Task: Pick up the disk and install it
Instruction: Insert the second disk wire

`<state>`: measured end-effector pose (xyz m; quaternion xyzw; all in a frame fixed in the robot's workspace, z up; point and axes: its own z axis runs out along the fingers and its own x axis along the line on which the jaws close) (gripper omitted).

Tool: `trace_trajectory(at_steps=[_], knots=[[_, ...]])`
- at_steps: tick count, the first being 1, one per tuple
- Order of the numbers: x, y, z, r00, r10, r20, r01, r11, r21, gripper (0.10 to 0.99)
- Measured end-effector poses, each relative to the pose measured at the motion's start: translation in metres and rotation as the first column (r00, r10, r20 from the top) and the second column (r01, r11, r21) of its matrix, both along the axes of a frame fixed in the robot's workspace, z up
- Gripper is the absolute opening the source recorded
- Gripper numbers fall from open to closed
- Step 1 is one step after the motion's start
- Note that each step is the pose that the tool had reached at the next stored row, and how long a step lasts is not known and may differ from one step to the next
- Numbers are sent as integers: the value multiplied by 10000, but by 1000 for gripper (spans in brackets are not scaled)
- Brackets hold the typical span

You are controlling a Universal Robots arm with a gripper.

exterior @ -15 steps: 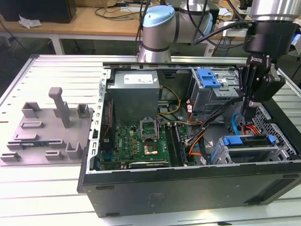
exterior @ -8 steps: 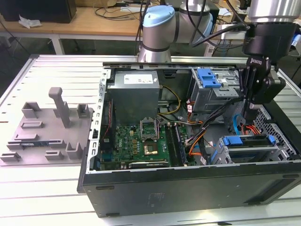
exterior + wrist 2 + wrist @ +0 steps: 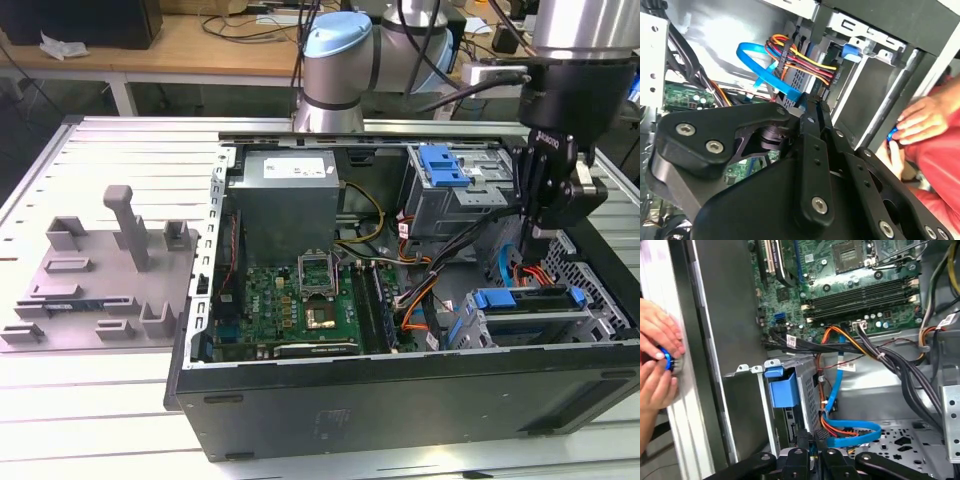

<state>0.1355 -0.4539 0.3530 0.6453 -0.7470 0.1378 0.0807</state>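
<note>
Hand [image 3: 548, 232] lowered inside open computer case [image 3: 400, 400] beside drive cage [image 3: 530, 315]; fingers nearly together, apparently holding blue cable; disk seated, cables attached.

You had the open computer case [image 3: 400, 400] lying on the counter [image 3: 100, 400]. Inside it, the grey power supply box [image 3: 290, 200] sat just beside the green motherboard [image 3: 290, 305], and a grey fixture [image 3: 100, 270] stood right next to the case.

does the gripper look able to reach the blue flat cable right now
Probably yes: the gripper sits inside the open case right at the blue cable, nothing between them, though red and orange wires crowd it.
</note>
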Motion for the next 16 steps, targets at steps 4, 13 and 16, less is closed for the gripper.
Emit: trace_trajectory(at_steps=[4,13,16], knots=[[-5,-128,0,10000,-1,0,1,9985,538,161],[-6,-361,0,10000,1,0,-1,9847,1744,161],[-9,-411,1,10000,14,0,-14,9796,2010,161]])
